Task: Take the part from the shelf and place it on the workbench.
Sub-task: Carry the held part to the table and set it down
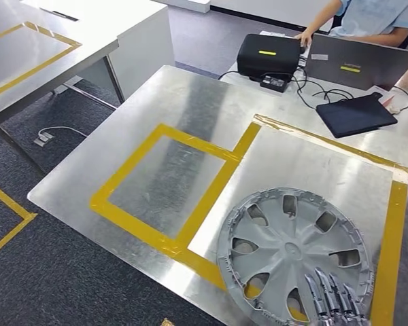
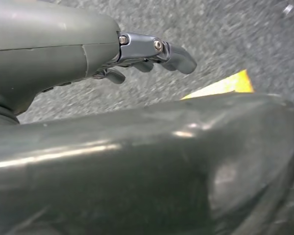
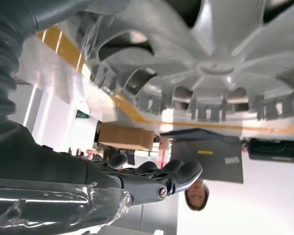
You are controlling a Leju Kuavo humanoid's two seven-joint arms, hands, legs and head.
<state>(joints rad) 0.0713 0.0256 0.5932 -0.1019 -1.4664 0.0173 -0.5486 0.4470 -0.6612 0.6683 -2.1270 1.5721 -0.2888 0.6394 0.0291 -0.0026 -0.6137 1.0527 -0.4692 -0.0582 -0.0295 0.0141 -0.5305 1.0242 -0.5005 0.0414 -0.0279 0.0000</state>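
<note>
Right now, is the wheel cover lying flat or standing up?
Lying flat. The wheel cover rests face down on the workbench, partly over the yellow tape, with the right hand at its near edge.

No readable words or numbers anywhere. At the far side of the workbench (image 1: 140, 129), the black case (image 1: 267, 56) carries a short yellow strip on its top, but no letters resolve on it. Just to its right, the dark laptop lid (image 1: 364, 62) has a similar yellow mark and a pale sticker near its left corner; both are too small to read. In the right wrist view, a small green sign (image 3: 83, 115) hangs on the white wall behind, possibly an exit sign, its characters a blur.
</note>
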